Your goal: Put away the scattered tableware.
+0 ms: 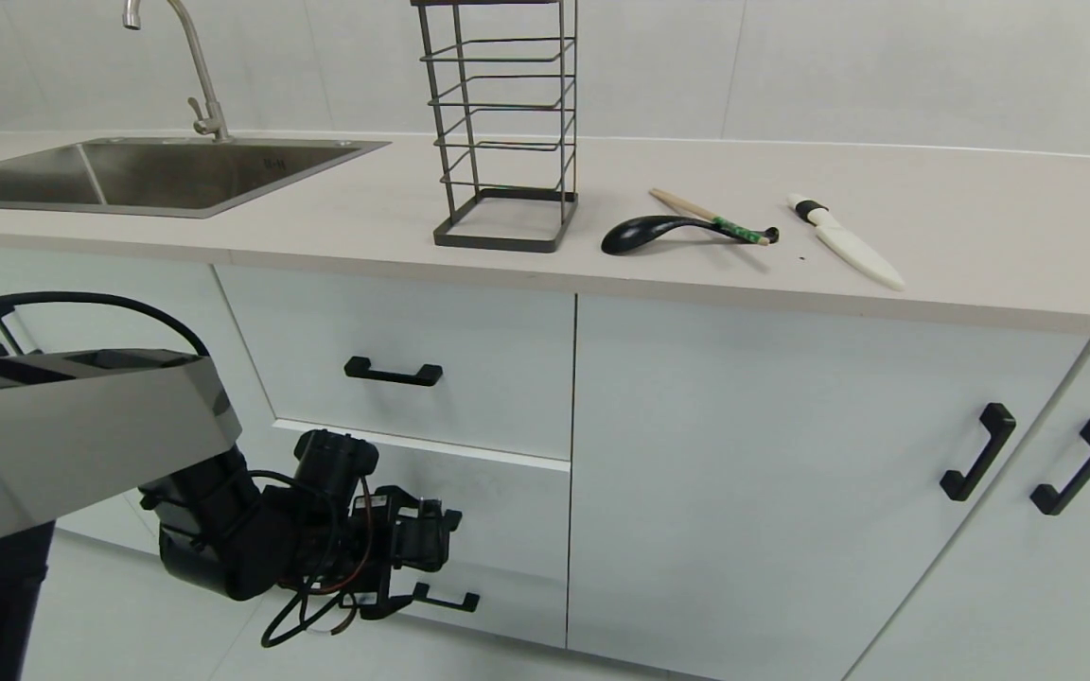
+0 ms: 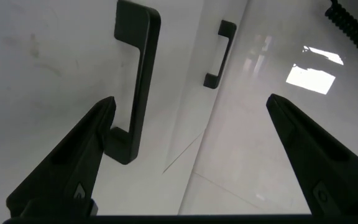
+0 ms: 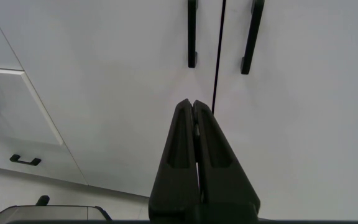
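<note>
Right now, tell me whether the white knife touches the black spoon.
Apart. The head view shows a strip of bare counter between the knife and the handle end of the spoon.

Steel sink (image 1: 176,175) with curved faucet (image 1: 210,113) at left end of white counter (image 1: 980,218), black-handled cabinets (image 1: 744,473) below.
</note>
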`<state>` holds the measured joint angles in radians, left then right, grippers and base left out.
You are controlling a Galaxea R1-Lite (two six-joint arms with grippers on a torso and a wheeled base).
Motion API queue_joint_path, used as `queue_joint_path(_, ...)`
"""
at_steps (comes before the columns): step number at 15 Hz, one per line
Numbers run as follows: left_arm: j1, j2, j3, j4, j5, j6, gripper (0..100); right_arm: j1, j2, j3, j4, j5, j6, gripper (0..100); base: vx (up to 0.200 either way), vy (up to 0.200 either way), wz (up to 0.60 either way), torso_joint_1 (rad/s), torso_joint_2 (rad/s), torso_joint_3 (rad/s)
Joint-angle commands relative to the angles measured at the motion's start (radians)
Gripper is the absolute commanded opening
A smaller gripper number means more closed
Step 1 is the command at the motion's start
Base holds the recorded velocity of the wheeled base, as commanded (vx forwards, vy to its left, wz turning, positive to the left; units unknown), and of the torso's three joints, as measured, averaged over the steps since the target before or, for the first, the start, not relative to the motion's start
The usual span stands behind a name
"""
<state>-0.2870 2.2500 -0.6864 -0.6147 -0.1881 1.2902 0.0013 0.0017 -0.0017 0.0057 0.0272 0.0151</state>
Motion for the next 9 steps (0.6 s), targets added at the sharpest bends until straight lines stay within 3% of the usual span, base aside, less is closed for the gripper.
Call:
queue_joint_path(1, -0.003, 0.011, -0.002, 0.0, -0.001, 0.003, 100, 0.0, 0.001, 0.0, 0.0, 0.0, 0.0, 0, 0.0, 0.0, 0.0, 0.0, 0.0, 0.0)
queue_joint_path(4, -0.001, 0.048, -0.024, 0.0, -0.033, 0.034, 100, 0.0, 0.001, 0.0, 0.0, 0.0, 0.0, 0, 0.0, 0.0, 0.0, 0.0, 0.0, 0.0)
queue_joint_path(9, -0.003, 0.056, -0.019, 0.007, -0.034, 0.035, 100, 0.0, 0.001, 0.0, 0.0, 0.0, 0.0, 0, 0.0, 0.0, 0.0, 0.0, 0.0, 0.0)
